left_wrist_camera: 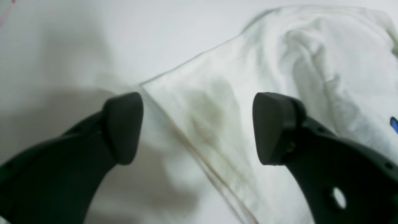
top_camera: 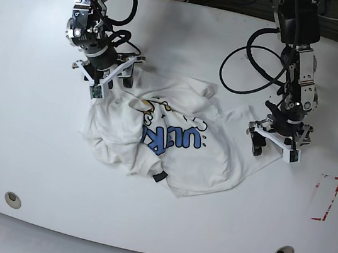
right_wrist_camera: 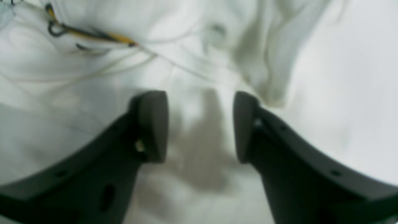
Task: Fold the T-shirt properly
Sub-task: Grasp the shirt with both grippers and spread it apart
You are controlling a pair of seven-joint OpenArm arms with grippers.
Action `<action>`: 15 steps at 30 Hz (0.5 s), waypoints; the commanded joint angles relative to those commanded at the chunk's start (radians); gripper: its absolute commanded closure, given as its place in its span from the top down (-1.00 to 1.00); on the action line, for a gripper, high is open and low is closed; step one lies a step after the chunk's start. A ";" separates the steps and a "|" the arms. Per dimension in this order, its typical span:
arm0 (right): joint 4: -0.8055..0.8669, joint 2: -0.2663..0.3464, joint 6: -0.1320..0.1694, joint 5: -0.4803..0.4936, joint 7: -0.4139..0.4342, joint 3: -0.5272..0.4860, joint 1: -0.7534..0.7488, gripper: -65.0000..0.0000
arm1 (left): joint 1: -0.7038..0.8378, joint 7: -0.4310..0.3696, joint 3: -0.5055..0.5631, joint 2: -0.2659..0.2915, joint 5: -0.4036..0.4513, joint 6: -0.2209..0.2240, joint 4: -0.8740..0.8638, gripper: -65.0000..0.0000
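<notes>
The white T-shirt (top_camera: 173, 143) lies crumpled in the middle of the table, blue lettering and cloud print facing up, a small dark label at its near edge. My left gripper (top_camera: 274, 147) is open over the shirt's right-hand edge; in the left wrist view the open gripper (left_wrist_camera: 199, 127) straddles a hemmed corner of the shirt (left_wrist_camera: 217, 124). My right gripper (top_camera: 109, 80) is open at the shirt's far left edge; in the right wrist view the gripper (right_wrist_camera: 200, 126) hangs just above bunched white shirt fabric (right_wrist_camera: 93, 68) with a yellow and black print. Neither holds anything.
The white table (top_camera: 20, 142) has a rounded front edge with two round holes near it. A red-outlined marking (top_camera: 325, 197) lies at the right. Black cables loop behind the arms at the table's far edge.
</notes>
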 joint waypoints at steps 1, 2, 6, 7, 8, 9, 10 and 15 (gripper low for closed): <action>-0.002 0.001 0.000 -0.001 -0.001 0.000 0.003 -0.44 | -0.004 0.001 0.001 0.000 0.000 0.000 -0.010 0.12; -0.004 0.001 0.000 -0.002 -0.002 0.000 0.005 -0.50 | -0.008 0.002 0.002 0.000 -0.001 0.000 -0.020 0.00; -0.027 0.009 -0.002 0.001 -0.014 0.001 0.061 -0.75 | -0.045 0.005 -0.002 0.005 -0.003 -0.001 -0.098 -0.29; -0.030 0.009 -0.003 0.000 -0.014 0.001 0.067 -0.74 | -0.049 0.002 -0.002 0.005 -0.003 -0.001 -0.107 -0.29; -0.033 0.009 -0.003 0.000 -0.015 0.000 0.072 -0.74 | -0.053 0.000 -0.002 0.005 -0.003 -0.001 -0.117 -0.30; -0.035 0.010 -0.003 0.000 -0.016 0.001 0.077 -0.73 | -0.055 -0.002 -0.002 0.005 -0.003 -0.002 -0.122 -0.31; -0.037 0.010 -0.003 0.000 -0.016 0.001 0.082 -0.72 | -0.057 -0.003 -0.002 0.005 -0.004 -0.002 -0.128 -0.32; -0.052 0.005 -0.012 -0.014 -0.045 0.004 0.072 -0.72 | -0.038 0.011 0.003 -0.029 0.000 0.006 -0.124 -0.28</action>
